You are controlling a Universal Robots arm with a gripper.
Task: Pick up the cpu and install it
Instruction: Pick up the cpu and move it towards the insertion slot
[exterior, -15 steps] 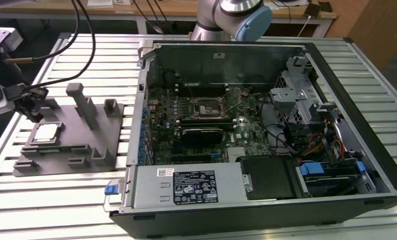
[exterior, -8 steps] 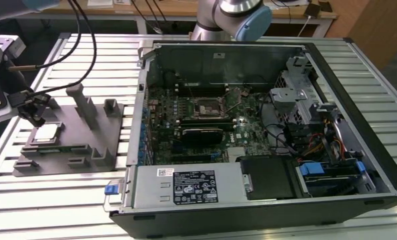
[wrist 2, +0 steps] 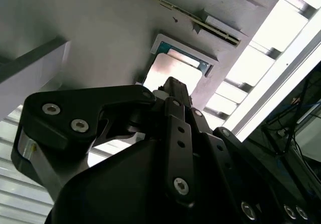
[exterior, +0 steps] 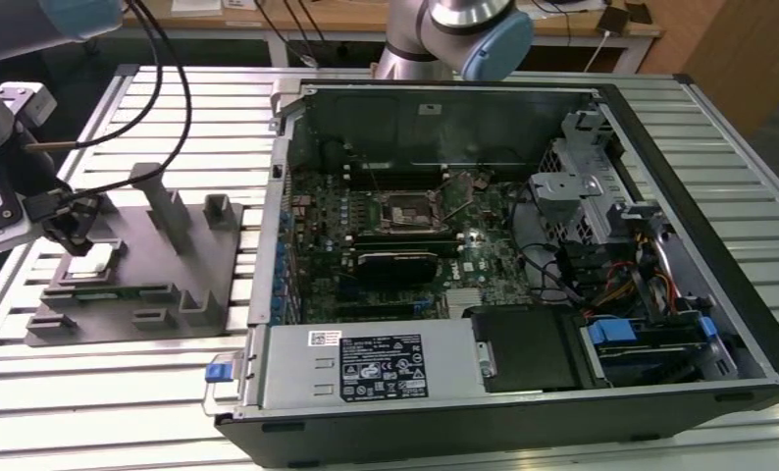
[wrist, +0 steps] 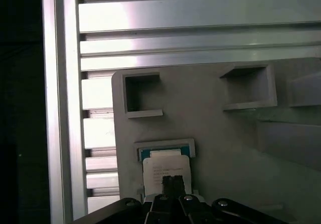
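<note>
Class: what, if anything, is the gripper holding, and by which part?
Cannot be told. The gripper is right at the cpu, which lies in its recess in the grey holder.

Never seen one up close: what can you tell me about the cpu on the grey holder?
The cpu is a small flat square with a pale, shiny metal top and a bluish-green rim. It lies flat in a square recess of the grey holder, outside the computer case. The gripper is just over it; contact unclear.
</note>
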